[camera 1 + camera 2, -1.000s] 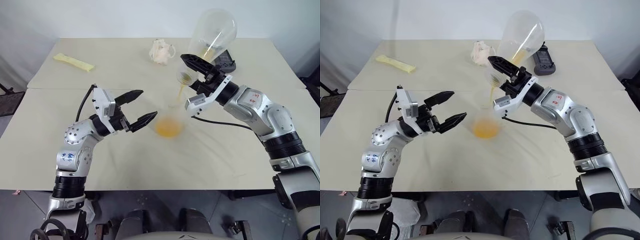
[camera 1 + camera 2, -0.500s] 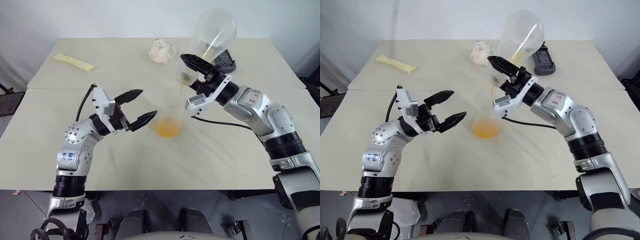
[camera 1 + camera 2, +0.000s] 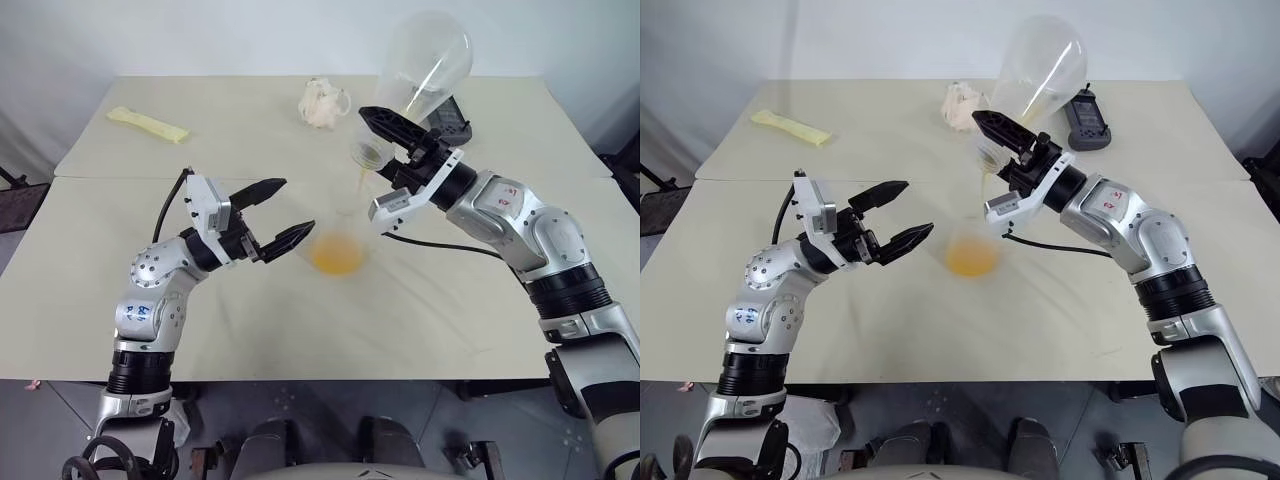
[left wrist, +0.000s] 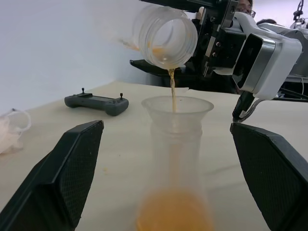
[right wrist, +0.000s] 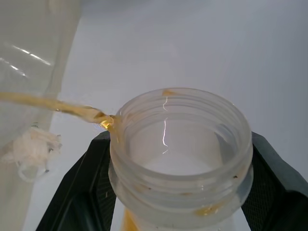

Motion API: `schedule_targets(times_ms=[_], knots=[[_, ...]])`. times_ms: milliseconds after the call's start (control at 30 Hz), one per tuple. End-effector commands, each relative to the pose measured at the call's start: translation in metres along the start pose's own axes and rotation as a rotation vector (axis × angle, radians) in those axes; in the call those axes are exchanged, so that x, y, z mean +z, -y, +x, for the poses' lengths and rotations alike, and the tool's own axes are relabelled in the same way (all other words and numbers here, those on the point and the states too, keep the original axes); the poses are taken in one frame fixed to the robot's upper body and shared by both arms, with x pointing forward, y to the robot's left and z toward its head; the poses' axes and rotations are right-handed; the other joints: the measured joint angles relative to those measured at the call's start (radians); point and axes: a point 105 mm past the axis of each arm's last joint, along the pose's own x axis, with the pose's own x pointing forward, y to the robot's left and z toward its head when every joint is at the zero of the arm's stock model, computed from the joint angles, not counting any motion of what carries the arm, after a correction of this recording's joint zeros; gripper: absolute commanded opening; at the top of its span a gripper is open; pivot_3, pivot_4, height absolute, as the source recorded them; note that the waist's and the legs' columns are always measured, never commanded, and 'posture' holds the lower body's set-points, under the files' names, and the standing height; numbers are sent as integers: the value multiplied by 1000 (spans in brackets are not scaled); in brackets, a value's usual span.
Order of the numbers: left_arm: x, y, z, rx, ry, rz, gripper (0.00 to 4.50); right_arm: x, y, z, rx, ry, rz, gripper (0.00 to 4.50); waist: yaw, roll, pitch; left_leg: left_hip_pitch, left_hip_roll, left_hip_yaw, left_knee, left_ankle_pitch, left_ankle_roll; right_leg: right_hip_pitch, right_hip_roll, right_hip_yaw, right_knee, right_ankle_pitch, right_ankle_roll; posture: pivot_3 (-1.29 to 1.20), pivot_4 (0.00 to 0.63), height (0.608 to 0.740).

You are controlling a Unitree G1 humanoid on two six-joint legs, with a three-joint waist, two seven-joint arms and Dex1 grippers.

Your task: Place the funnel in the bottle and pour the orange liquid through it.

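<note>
While the right arm reaches in from the right with its forearm raised and angled toward the table's middle, the right claw (image 3: pixel 392 131) pinches the neck of a tilted clear flask (image 3: pixel 425 62), whose wide base points up and away and whose mouth hangs downward. A thin stream of the orange liquid (image 4: pixel 172 89) falls from that mouth into the funnel (image 4: pixel 177 108), which sits in the neck of the bottle (image 4: pixel 175 168) standing upright on the table (image 3: pixel 250 330). More orange liquid pools in the bottle's wide base.

The left arm is bent at the elbow and reaches in from the left, its left claw (image 3: pixel 280 213) spread wide and held level just beside the bottle, fingers apart from the glass.

Further back on the table lie a black handheld controller (image 3: pixel 1086 121) behind the raised flask, a crumpled white wad (image 3: pixel 322 102) near the centre, and a pale yellow strip (image 3: pixel 148 123) at the far left. None of these lies near the bottle.

From the left wrist, the funnel's rim and the falling stream show plainly between the two black fingers (image 4: pixel 62 178), a detail hard to make out from the head. From the right wrist, the flask's threaded mouth (image 5: pixel 180 144) shows close up, with liquid running over its lip.
</note>
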Motion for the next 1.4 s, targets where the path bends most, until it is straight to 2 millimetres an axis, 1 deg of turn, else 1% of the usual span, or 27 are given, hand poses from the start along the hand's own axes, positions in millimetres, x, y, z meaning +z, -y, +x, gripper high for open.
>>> schedule_targets(times_ms=[33,867,1033,1100,1200,1333,1400], knots=[[11,1,4,-11,35,43,4500,2,20,4,-67,28,-36,2821,0,0,0,0,0,0,0,0,0,0,0,0,0,0,0,0,150,740],[10,2,6,-8,41,43,4500,2,20,3,-74,25,-40,2821,0,0,0,0,0,0,0,0,0,0,0,0,0,0,0,0,150,740],[10,2,5,-5,40,43,4500,1,19,3,-64,24,3,2821,0,0,0,0,0,0,0,0,0,0,0,0,0,0,0,0,150,740],[9,1,5,-5,37,42,4500,1,20,2,-61,19,31,2821,0,0,0,0,0,0,0,0,0,0,0,0,0,0,0,0,150,740],[9,1,4,-6,33,41,4500,-1,23,2,-65,8,127,2821,0,0,0,0,0,0,0,0,0,0,0,0,0,0,0,0,150,740],[9,1,4,-12,29,37,4500,3,26,1,-72,28,349,2821,-1,0,0,0,0,0,0,0,0,0,0,0,0,0,0,0,150,740],[8,2,4,-17,26,34,4500,2,25,0,-73,15,456,2821,0,0,0,0,0,-1,0,0,0,1,0,-1,0,0,0,0,150,740]])
